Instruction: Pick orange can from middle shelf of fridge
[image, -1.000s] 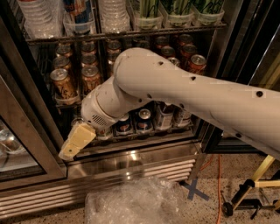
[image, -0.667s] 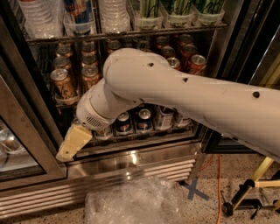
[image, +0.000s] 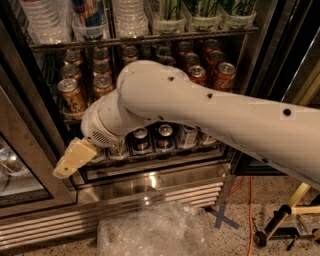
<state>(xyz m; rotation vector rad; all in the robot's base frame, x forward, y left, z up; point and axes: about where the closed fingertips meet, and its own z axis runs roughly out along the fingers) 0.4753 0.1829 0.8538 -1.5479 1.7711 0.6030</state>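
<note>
Several orange cans (image: 70, 94) with silver tops stand in rows at the left of the fridge's middle shelf (image: 71, 116), a dark wire rack. Red Coca-Cola cans (image: 224, 75) stand at the right of the same shelf. My white arm (image: 200, 107) reaches in from the right and hides the middle of the shelf. My gripper (image: 69, 161), cream-coloured, hangs at the lower left in front of the fridge's (image: 150, 182) steel frame. It is below the orange cans and touches none of them. It holds nothing that I can see.
The upper shelf holds water bottles (image: 129, 17) and green-filled cups (image: 205, 12). Dark cans (image: 152, 139) stand on the lower shelf behind my arm. A glass door (image: 20, 165) stands at the left. Crumpled plastic wrap (image: 155, 232), a blue tape cross (image: 220, 218) and a yellow stand (image: 292, 202) are on the floor.
My arm and gripper have shifted a little to the left, at about the same height. The cans have not moved.
</note>
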